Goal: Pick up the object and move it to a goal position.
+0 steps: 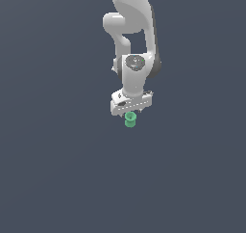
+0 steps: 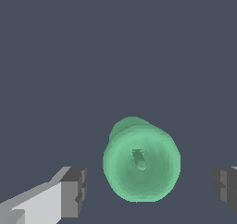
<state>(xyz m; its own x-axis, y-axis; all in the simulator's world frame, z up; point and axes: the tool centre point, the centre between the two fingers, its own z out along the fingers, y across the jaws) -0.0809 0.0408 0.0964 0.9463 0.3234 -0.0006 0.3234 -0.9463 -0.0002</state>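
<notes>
The object [image 1: 130,120] is a small bright green stubby cylinder with a wider rim, sitting on the dark grey floor in the exterior view. My white gripper [image 1: 129,110] hangs straight above it, pointing down. In the wrist view the object [image 2: 141,160] fills the space between the two fingers, seen end-on. The gripper [image 2: 150,190] is open: one dark pad [image 2: 74,190] and the other pad [image 2: 227,188] each stand apart from the green body with a gap of floor showing. Nothing is held.
A plain dark grey floor [image 1: 53,169] spreads around the object in both views. The white arm [image 1: 132,25] rises behind the gripper toward the top of the exterior view. No other objects show.
</notes>
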